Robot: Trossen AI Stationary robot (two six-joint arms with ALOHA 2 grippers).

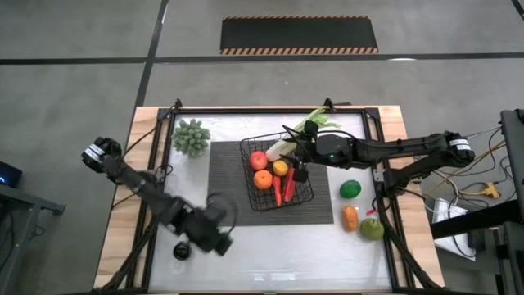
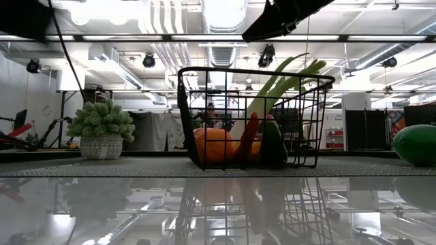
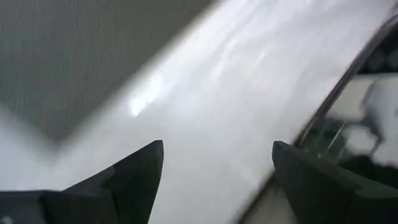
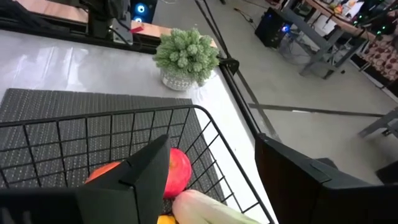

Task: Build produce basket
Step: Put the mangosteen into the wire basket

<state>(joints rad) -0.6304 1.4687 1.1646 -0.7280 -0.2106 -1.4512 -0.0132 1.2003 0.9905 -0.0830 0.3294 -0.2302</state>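
Observation:
The black wire basket (image 1: 277, 174) stands on a dark mat. It holds a red round piece (image 1: 258, 159), an orange one (image 1: 262, 179), a yellow one (image 1: 281, 168) and a red chili (image 1: 288, 188). The leek (image 1: 301, 131) lies with its white end inside and its leaves over the far right rim. My right gripper (image 4: 211, 149) hovers open above the basket's far right part, with nothing between its fingers. My left gripper (image 3: 217, 149) is open over the bare white table near the front left. A small dark piece (image 1: 181, 251) lies beside it.
Right of the basket lie a green round piece (image 1: 350, 189), an orange piece (image 1: 350, 218) and a green fruit (image 1: 372, 229). A potted succulent (image 1: 191, 137) stands at the far left. The ribbed mat (image 1: 225, 192) lies under the basket. A black frame rail (image 1: 270, 109) borders the table.

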